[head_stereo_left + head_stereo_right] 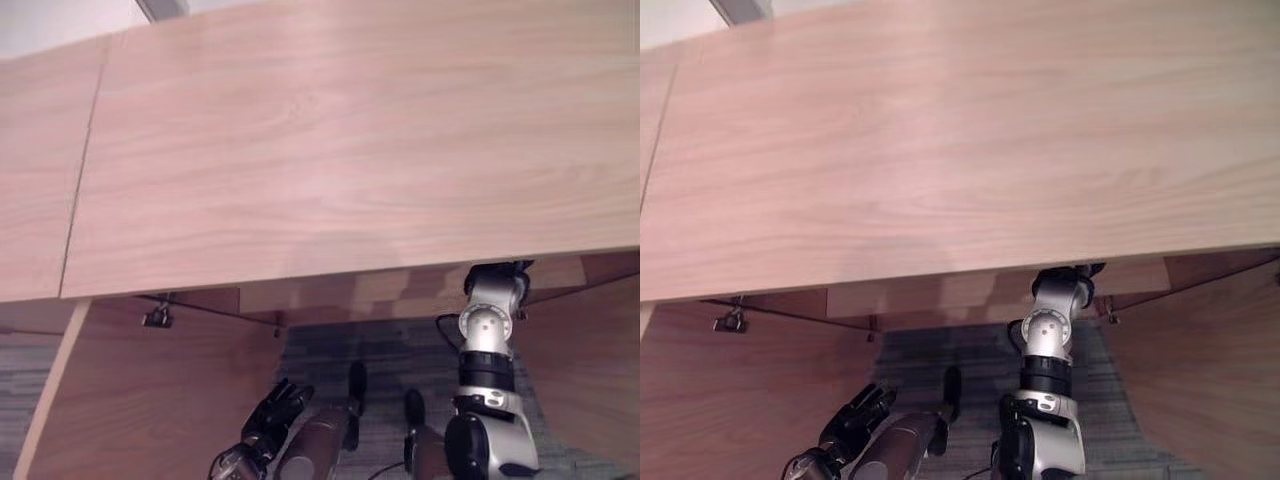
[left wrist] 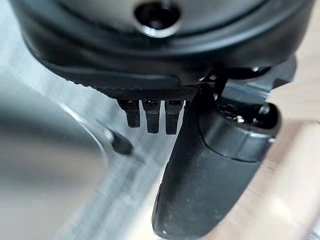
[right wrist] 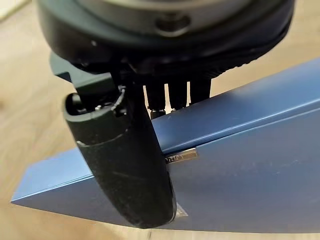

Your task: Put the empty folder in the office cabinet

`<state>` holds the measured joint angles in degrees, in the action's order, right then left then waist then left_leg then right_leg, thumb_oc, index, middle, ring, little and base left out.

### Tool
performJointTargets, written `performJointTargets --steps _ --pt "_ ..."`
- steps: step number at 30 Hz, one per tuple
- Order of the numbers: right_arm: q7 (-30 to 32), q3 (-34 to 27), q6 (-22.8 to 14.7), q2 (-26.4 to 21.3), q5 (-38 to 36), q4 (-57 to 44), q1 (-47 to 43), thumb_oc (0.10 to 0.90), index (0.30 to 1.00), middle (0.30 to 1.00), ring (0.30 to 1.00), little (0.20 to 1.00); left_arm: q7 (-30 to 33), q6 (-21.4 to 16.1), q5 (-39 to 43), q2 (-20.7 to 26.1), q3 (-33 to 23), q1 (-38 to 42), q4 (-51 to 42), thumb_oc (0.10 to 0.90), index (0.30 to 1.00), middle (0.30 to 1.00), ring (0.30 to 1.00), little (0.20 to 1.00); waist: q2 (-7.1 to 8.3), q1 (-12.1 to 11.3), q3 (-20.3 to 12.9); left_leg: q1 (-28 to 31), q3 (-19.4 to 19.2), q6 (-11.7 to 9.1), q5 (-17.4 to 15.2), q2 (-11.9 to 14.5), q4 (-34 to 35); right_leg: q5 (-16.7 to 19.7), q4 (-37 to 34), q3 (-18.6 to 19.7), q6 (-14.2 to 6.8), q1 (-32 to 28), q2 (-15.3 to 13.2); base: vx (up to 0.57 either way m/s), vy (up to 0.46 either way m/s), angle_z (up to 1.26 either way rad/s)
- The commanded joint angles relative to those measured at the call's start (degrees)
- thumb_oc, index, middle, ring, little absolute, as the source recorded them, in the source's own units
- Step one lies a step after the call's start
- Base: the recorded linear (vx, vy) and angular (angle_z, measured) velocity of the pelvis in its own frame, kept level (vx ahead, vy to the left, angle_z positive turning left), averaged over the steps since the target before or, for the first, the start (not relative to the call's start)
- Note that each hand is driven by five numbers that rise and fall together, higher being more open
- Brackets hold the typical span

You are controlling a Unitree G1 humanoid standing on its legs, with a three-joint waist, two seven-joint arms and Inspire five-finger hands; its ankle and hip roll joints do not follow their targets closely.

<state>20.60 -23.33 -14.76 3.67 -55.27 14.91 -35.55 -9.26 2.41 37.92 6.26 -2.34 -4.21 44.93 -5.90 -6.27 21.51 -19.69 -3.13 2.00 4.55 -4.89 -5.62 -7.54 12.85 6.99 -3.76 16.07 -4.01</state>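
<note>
Down at the lower left, the robot's left hand (image 1: 272,415) hangs beside an open light wooden cabinet door (image 1: 150,400), its dark fingers loosely bent and holding nothing, over the grey striped carpet floor (image 1: 390,350). Its own wrist view backs that up: the fingers (image 2: 150,117) point out with the thumb alongside, nothing between them.

Across the whole upper scene spreads the wide light-wood cabinet top (image 1: 350,140), with a seam line running down its left part. Under its front edge on the left sits a small metal hinge (image 1: 157,318).

Over to the right, the silver-grey right arm reaches up and under the cabinet top, so the right hand itself is hidden from the head cameras. The right wrist view settles it: the right hand (image 3: 125,165) is clamped on the flat blue folder (image 3: 240,165), thumb pressed over its upper face and fingers (image 3: 170,97) behind its edge, pale wood surface around it.
</note>
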Motion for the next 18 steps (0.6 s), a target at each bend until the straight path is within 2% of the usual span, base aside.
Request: performJointTargets --steps 1,6,10,11,18 --pt "-0.93 0.52 -3.55 -0.28 4.29 -11.83 -4.7 0.4 0.3 0.3 0.3 0.3 0.6 -1.83 0.83 4.77 -0.97 -1.52 -2.24 0.8 0.9 0.9 0.9 0.9 1.49 1.14 0.07 -8.53 2.71 -1.48 -3.95 0.99 -8.13 2.59 -4.08 -1.74 3.53 -7.89 -2.61 -0.06 -0.015 -0.06" --pt "1.1 0.99 -4.57 -0.91 6.89 -14.76 -6.0 0.4 0.3 0.3 0.3 0.3 1.61 -1.73 0.13 6.27 -0.36 -0.86 -2.78 0.8 0.9 0.9 0.9 0.9 1.23 2.0 4.68 -11.43 2.86 -1.2 -4.94 1.6 -11.9 1.62 0.6 -1.5 4.0 -3.83 -2.14 -0.07 -0.026 -0.02" --pt "1.45 2.09 -4.94 -0.8 7.9 -16.97 -6.27 0.4 0.3 0.3 0.3 0.3 2.13 -1.74 -0.28 6.7 -0.03 -0.7 -2.53 0.8 0.9 0.9 0.9 0.9 1.48 2.37 6.73 -12.56 2.75 -1.21 -5.79 1.9 -13.88 0.8 2.74 -1.52 4.27 -2.31 -2.12 -0.05 -0.025 -0.01" --pt "1.99 2.92 -5.22 -0.95 8.72 -18.19 -6.63 0.4 0.3 0.3 0.3 0.3 2.52 -1.78 -0.18 7.04 0.14 -0.84 -2.56 0.8 0.9 0.9 0.9 0.9 1.48 2.68 8.28 -13.61 2.69 -1.08 -6.04 2.29 -15.13 0.72 4.86 -1.31 4.43 -0.43 -2.06 -0.09 -0.034 -0.07" --pt "3.69 5.5 -5.86 -2.09 10.69 -21.98 -7.77 0.4 0.3 0.3 0.3 0.3 3.41 -1.92 -0.45 7.94 1.42 -1.49 -2.65 0.8 0.9 0.9 0.9 0.9 1.4 2.66 8.29 -18.46 2.87 -1.08 -6.24 3.2 -17.96 -0.19 9.2 -1.18 5.07 5.58 -1.7 -0.05 -0.046 -0.16"
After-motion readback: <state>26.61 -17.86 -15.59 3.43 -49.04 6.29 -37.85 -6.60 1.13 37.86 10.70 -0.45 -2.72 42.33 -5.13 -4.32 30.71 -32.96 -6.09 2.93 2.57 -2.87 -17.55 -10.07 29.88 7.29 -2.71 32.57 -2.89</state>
